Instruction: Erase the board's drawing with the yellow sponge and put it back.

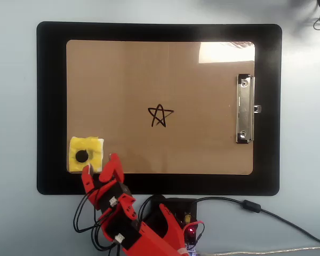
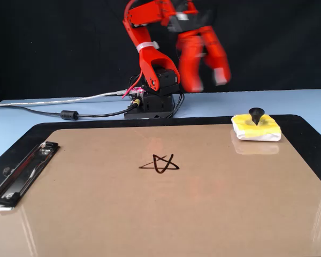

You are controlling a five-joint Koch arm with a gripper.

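The brown board (image 1: 202, 144) (image 2: 150, 214) lies flat with a small black star drawing (image 1: 160, 116) (image 2: 159, 163) at its middle. The yellow sponge (image 1: 86, 154) (image 2: 255, 128), with its black knob, rests on the board's corner nearest the arm: lower left in the overhead view, far right in the fixed view. My red gripper (image 1: 100, 165) (image 2: 206, 80) hangs in the air, open and holding nothing. It sits just right of and below the sponge in the overhead view. In the fixed view it is motion-blurred, raised above the table and left of the sponge.
A black mat (image 1: 48, 106) frames the board. The silver clip (image 1: 245, 109) (image 2: 21, 174) sits on the short edge away from the sponge. The arm's base (image 1: 173, 218) (image 2: 152, 104) stands just off the mat, with cables (image 1: 266, 213) (image 2: 69, 114) trailing across the pale blue table.
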